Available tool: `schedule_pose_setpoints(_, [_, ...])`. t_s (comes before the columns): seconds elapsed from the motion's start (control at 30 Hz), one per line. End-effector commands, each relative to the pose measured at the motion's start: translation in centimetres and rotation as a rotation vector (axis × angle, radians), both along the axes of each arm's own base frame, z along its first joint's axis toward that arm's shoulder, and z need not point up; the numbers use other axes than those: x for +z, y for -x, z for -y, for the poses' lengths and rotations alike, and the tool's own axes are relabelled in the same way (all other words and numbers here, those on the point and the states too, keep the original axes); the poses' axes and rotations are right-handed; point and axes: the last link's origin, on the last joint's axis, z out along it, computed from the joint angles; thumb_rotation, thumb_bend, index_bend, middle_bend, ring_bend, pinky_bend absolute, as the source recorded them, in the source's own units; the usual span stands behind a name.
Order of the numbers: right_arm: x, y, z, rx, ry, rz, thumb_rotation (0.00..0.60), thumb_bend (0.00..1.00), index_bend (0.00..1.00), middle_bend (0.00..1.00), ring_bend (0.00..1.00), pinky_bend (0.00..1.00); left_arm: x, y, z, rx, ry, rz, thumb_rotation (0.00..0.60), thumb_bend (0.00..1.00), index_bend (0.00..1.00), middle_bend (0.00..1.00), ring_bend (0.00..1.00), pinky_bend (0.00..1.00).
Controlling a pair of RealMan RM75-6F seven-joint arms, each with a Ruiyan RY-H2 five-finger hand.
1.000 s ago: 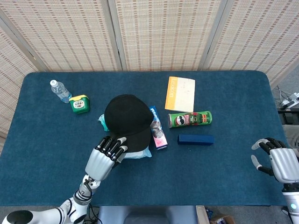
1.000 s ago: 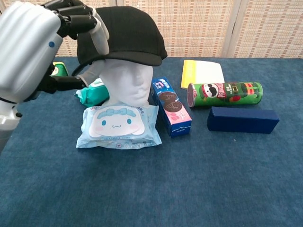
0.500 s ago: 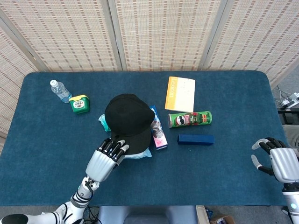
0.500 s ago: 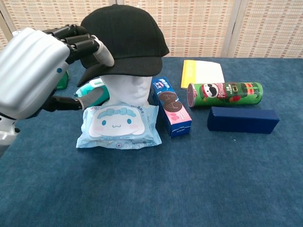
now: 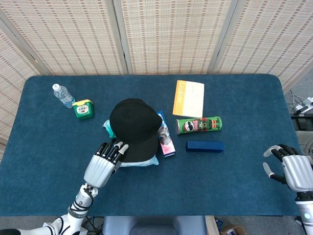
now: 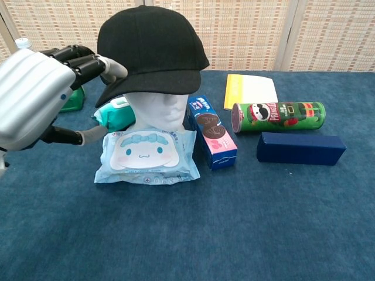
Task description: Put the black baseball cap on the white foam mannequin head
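Cap (image 6: 151, 50) seated on mannequin head (image 6: 157, 108), crown level, brim tilted toward the near left. Left hand (image 6: 35, 96) just left of the head, holding nothing, fingers (image 6: 82, 61) loosely spread with tips at or just off the brim edge; contact cannot be confirmed. Right hand (image 5: 288, 170) well right of the head, near the table (image 5: 244, 191) edge, fingers curled apart, nothing held.

Step in hand, judged: release and withdrawal. Best done by drawing the left hand straight away leftward, fingers kept apart, without catching the brim or rocking the head.

Chest view only: white face under the brim, wipes pack (image 6: 146, 155) touching the head's base. Head view only: right hand.
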Motion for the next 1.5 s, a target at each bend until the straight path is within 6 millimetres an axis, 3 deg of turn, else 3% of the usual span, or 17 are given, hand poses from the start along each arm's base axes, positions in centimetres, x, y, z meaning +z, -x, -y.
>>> schedule_pose_setpoints(0.03, [0.0, 0.0, 0.0, -0.001, 0.0, 0.0, 0.6, 0.37, 0.46, 0.4, 0.28, 0.33, 0.1, 0.6, -0.2, 0.023, -0.005, -0.015, 0.6, 0.13, 0.21, 0.33, 0.22, 0.35])
schedule_pose_setpoints(0.17, [0.0, 0.0, 0.0, -0.001, -0.001, -0.001, 0.6, 0.37, 0.46, 0.4, 0.28, 0.33, 0.2, 1.2, -0.4, 0.046, -0.003, -0.023, 0.6, 0.12, 0.04, 0.32, 0.22, 0.34])
schedule_pose_setpoints(0.23, [0.0, 0.0, 0.0, -0.002, -0.001, -0.002, 0.6, 0.37, 0.46, 0.4, 0.28, 0.33, 0.2, 1.6, -0.4, 0.057, -0.003, -0.025, 0.6, 0.11, 0.0, 0.32, 0.22, 0.34])
schedule_pose_setpoints(0.57, [-0.1, 0.0, 0.0, -0.003, -0.002, -0.006, 0.6, 0.37, 0.46, 0.4, 0.28, 0.33, 1.2, 4.4, -0.7, 0.16, -0.037, -0.039, 0.6, 0.09, 0.0, 0.32, 0.22, 0.34])
schedule_pose_setpoints(0.8, [-0.2, 0.0, 0.1, -0.006, -0.005, -0.016, 0.6, 0.37, 0.46, 0.4, 0.28, 0.33, 2.2, 6.7, -1.0, 0.249, -0.066, -0.023, 0.6, 0.09, 0.18, 0.3, 0.22, 0.34])
schedule_pose_setpoints(1.03, [-0.5, 0.0, 0.3, -0.015, -0.005, -0.03, 0.6, 0.37, 0.46, 0.4, 0.28, 0.33, 3.7, 9.3, -0.8, 0.355, -0.102, -0.027, 0.6, 0.09, 0.26, 0.3, 0.22, 0.34])
schedule_pose_setpoints(1.27, [-0.7, 0.0, 0.4, -0.024, -0.001, -0.04, 0.6, 0.37, 0.46, 0.4, 0.28, 0.33, 5.9, 11.6, -0.3, 0.46, -0.137, -0.045, 0.6, 0.09, 0.31, 0.3, 0.22, 0.34])
schedule_pose_setpoints(1.5, [-0.8, 0.0, 0.6, -0.032, 0.001, -0.048, 0.6, 0.37, 0.46, 0.4, 0.28, 0.33, 7.9, 13.4, 1.5, 0.564, -0.14, -0.063, 0.6, 0.09, 0.28, 0.32, 0.25, 0.38])
